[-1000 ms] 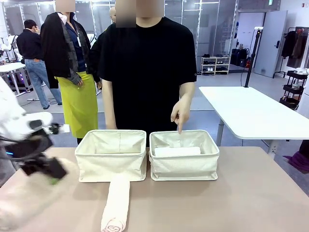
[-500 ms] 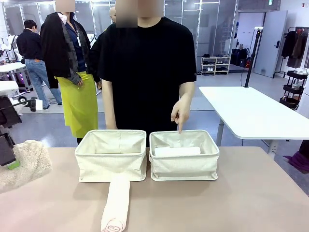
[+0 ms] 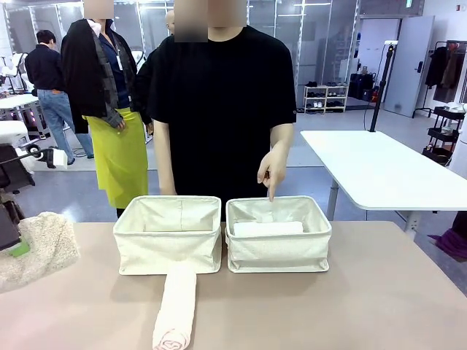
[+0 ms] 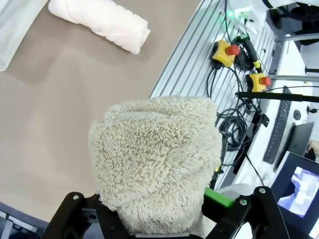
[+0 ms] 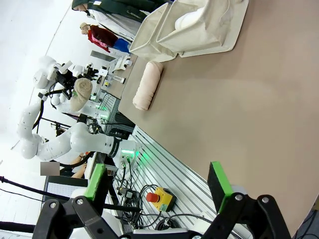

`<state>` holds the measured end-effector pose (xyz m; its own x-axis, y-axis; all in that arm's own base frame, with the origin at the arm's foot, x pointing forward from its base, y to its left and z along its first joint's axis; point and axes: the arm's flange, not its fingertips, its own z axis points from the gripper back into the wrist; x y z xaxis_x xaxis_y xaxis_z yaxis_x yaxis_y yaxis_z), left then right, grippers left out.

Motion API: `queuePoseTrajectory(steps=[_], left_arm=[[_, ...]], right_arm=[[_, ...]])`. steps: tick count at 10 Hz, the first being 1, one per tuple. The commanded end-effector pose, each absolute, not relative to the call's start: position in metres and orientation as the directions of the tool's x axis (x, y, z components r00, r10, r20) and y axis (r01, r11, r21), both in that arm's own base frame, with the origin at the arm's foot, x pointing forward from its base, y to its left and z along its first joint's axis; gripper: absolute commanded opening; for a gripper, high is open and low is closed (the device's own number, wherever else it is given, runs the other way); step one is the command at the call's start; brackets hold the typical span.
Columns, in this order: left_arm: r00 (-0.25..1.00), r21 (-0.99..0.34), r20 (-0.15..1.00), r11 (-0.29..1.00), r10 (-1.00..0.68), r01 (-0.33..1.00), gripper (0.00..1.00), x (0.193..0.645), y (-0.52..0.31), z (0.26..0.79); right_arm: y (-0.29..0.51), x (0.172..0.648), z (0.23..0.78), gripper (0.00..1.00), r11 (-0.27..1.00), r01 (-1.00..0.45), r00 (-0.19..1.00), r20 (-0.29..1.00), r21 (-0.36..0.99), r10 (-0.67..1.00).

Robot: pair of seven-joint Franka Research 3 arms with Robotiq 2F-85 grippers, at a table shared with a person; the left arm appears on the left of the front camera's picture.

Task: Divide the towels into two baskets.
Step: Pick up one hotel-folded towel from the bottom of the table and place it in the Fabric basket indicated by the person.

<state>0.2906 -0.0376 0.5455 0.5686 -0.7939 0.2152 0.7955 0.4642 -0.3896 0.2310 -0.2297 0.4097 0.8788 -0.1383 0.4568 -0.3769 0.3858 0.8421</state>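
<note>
Left gripper: jaws clamped on the tan towel, a shaggy bundle that bulges out past the green pads. In the front view this gripper sits well to the left of the left basket, with the towel beside it over the table. Whether the towel touches the table cannot be told.

Cream towel: rolled and lying on the table just in front of the left basket. Its far end is against the basket's front wall and its near end points toward the robot.

Right basket: stands just to the right of the left basket, their side walls close together. The white towel lies flat inside it.

Person's hand: behind and to the right of the left basket, above the right basket's far wall, index finger pointing down into it.

Right gripper: jaws wide apart, over the table's near edge, well away from the left basket on the robot's side.
</note>
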Motion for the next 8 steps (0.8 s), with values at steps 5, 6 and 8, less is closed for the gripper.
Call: queuePoseTrajectory(steps=[5,6,8], left_arm=[[-0.01,0.03,0.065,-0.008,-0.998,1.0,0.49,0.408,-0.191,0.587],[-0.124,0.063,0.026,-0.122,-0.992,0.99,0.49,0.432,-0.225,0.595],[-0.264,0.154,0.031,-0.256,-0.964,0.954,0.49,0.472,-0.279,0.605]], right_arm=[[-0.229,0.229,0.412,1.0,0.383,-0.388,0.873,0.468,0.838,-0.14],[-0.229,0.229,0.412,1.0,0.383,-0.388,0.873,0.468,0.838,-0.14],[-0.229,0.229,0.412,1.0,0.383,-0.388,0.873,0.468,0.838,-0.14]])
